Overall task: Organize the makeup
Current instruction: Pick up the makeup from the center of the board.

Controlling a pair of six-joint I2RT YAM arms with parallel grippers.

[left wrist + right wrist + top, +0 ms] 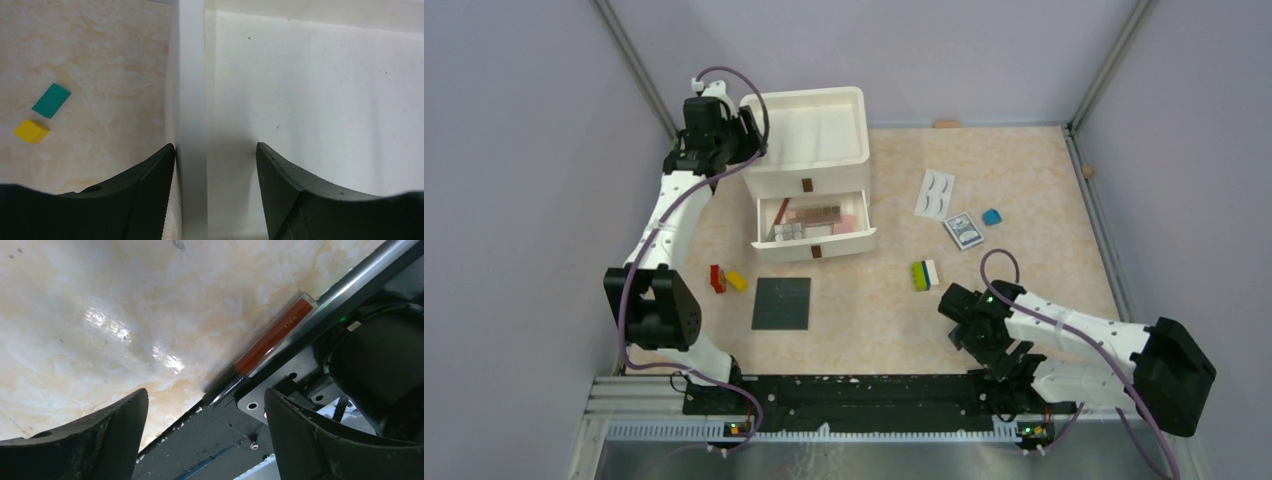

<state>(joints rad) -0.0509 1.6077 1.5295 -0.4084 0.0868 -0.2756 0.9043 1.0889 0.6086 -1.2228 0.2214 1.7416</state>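
The white drawer unit (809, 150) has its lower drawer (816, 243) pulled open, with a brown palette (816, 213), a pink compact (850, 226) and small tubes inside. A white false-eyelash card (935, 193) lies to its right. My left gripper (752, 140) is open at the unit's top left corner. In the left wrist view it (215, 146) straddles the tray's white wall (192, 100), and the left finger (155, 185) touches it. My right gripper (1007, 358) is open and empty. In the right wrist view it (206, 391) faces a reddish-brown tube (272, 340) lying against the black base rail (210, 440).
A dark studded plate (781, 303), a red brick (717, 278) and a yellow brick (737, 281) lie in front of the drawer. Stacked green, blue and white bricks (924, 274) sit mid-table. A patterned blue card (963, 231) and a teal piece (991, 216) lie right. Teal (51, 100) and yellow (31, 131) blocks lie left of the unit.
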